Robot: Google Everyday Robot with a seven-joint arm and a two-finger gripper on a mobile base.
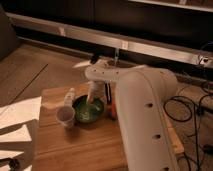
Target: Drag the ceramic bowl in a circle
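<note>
The ceramic bowl (88,110) is round, shallow and glossy dark green. It sits on the wooden table (75,145), left of centre. My white arm reaches over from the right and bends down to the bowl. My gripper (92,98) is at the bowl's far rim, its tip down in or against the bowl. A small pale cup (66,115) stands touching or just beside the bowl's left edge.
A clear plastic bottle (69,95) stands behind the cup. An orange and blue object (112,110) lies right of the bowl, partly hidden by my arm. A bench or rail runs along the back. Cables lie on the floor at right.
</note>
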